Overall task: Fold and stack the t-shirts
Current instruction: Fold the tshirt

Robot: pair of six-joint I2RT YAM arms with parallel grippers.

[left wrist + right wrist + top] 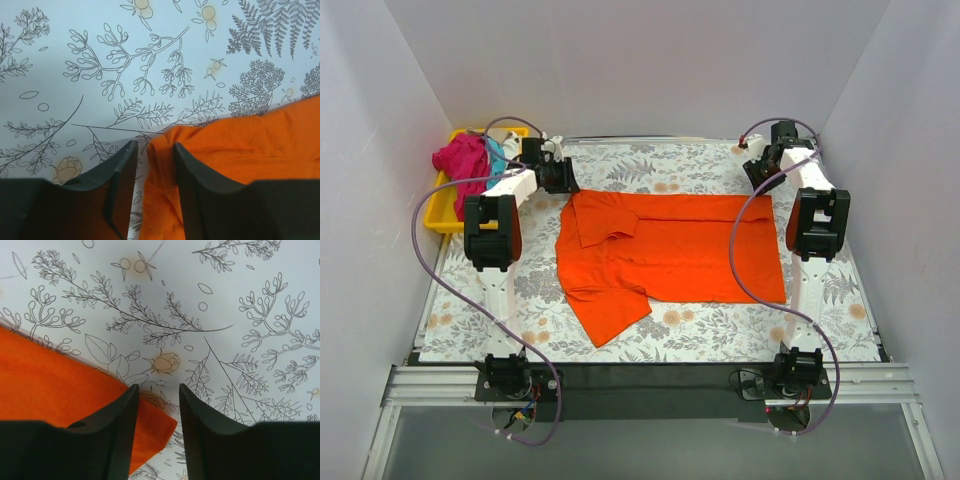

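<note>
Across table (720, 330): orange t-shirt (670, 250) long axis left-right, collar left; left claw (154, 144), right claw (158, 386) both released.

The orange t-shirt (670, 250) lay flat across the middle of the bench (720, 335). On the near side of the shirt a broad strip of bench lay open, and a narrower strip ran beyond its far edge to the back wall. Left of the shirt stood the left arm's upright link. Past that, a yellow tray (442, 218) heaped with magenta and teal shirts (468, 160) blocked the far-left corner. Right of the shirt, the right arm's link crowded the gap to the side wall, and its purple cable (732, 250) looped over the shirt's right end. The left pincer (154, 147) stood parted at the shirt's far-left corner, cloth bunched between its jaws. The right pincer (157, 390) stood parted above the far-right corner.
</note>
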